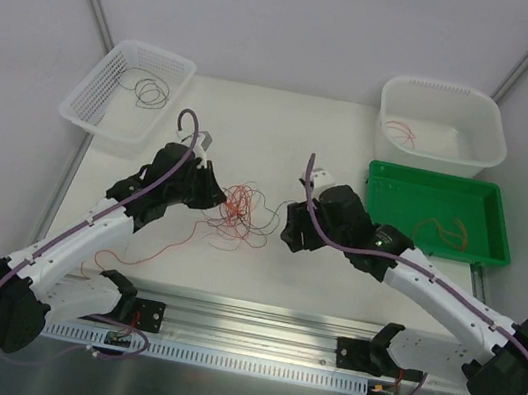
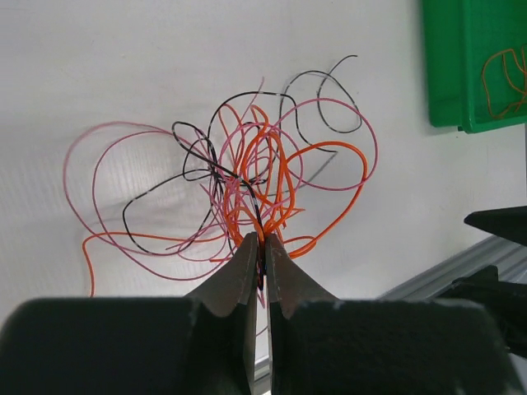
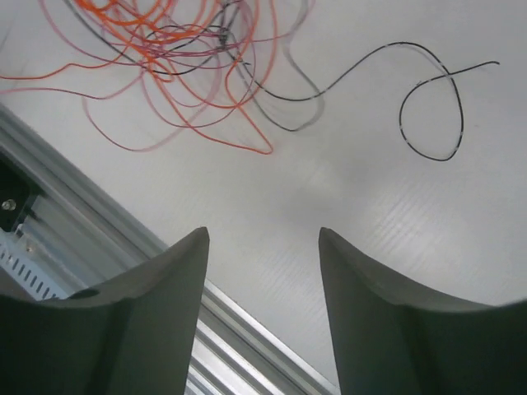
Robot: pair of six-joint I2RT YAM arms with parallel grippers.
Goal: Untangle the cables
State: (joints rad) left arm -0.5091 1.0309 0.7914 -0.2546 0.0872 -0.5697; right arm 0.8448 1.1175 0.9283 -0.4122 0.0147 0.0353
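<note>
At mid-table the cables [image 2: 263, 173], light, limp and snag-prone, sit pinched in the clenched left gripper [image 2: 260, 251]; the right gripper [image 3: 263, 247] gapes empty, best taking the loose black tail [image 3: 449, 74]

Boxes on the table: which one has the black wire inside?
The white mesh basket at the far left: a dark wire lies in it. The plain white tub holds a red wire, the green tray an orange wire.
</note>
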